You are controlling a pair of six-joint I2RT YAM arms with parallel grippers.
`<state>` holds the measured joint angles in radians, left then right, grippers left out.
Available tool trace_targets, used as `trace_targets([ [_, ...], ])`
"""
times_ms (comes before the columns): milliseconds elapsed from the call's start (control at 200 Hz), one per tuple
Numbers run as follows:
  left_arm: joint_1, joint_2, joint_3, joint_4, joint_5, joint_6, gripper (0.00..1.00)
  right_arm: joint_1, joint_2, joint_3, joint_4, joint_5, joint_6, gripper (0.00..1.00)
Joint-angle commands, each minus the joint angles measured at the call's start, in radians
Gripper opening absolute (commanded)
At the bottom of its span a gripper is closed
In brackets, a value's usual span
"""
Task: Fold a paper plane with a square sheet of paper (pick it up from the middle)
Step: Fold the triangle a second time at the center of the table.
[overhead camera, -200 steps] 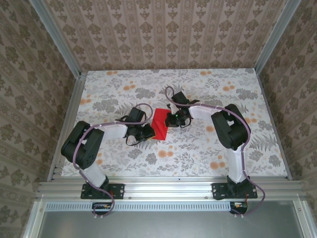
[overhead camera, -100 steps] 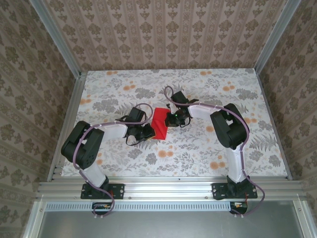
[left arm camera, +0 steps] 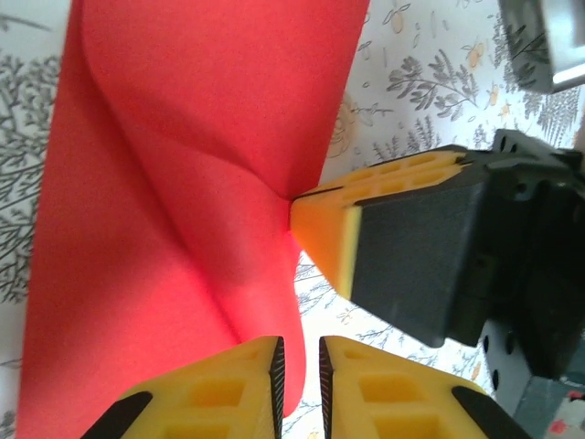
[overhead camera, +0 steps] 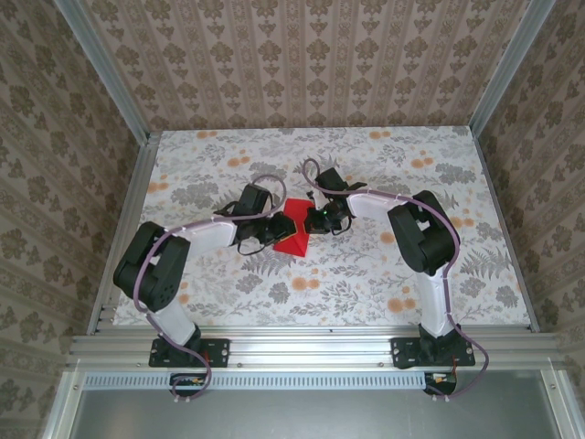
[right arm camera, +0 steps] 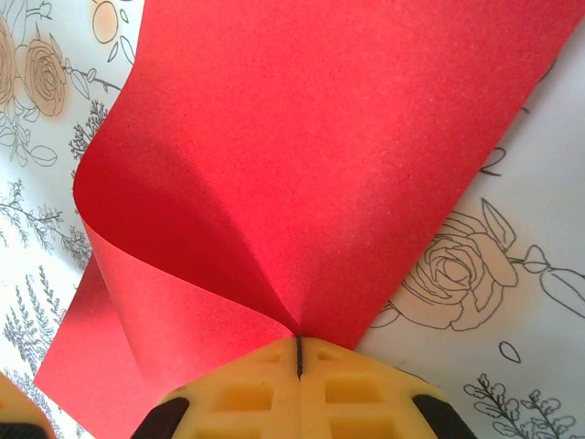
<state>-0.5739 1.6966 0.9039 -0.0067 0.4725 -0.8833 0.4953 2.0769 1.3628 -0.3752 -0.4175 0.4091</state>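
The right gripper (right arm camera: 299,355) is clamped tight on one edge of the square sheet of paper (right arm camera: 320,165), which curls up just ahead of its fingertips. The left gripper (left arm camera: 300,358) is raised over the sheet with its jaws nearly together and no paper between them.

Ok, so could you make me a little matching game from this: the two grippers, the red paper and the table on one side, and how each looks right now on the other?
Things
1. right gripper
2. left gripper
3. square sheet of paper
4. table

States
A. covered in a flower print
B. bright red, curled, not lying flat
C. shut tight on the paper's edge
D. nearly closed, with a narrow gap between the yellow pads

Pairs: 1-C, 2-D, 3-B, 4-A
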Motion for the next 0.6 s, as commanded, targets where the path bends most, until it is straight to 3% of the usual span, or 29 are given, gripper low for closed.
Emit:
trace_targets([
  [0, 0.0, 0.044, 0.039, 0.03, 0.023, -0.017, 0.19, 0.004, 0.041, 0.007, -0.064, 0.058, -0.025, 0.06],
  [595, -0.001, 0.118, 0.072, 0.0, -0.002, 0.003, 0.17, 0.003, 0.048, 0.013, -0.07, 0.06, -0.022, 0.07],
])
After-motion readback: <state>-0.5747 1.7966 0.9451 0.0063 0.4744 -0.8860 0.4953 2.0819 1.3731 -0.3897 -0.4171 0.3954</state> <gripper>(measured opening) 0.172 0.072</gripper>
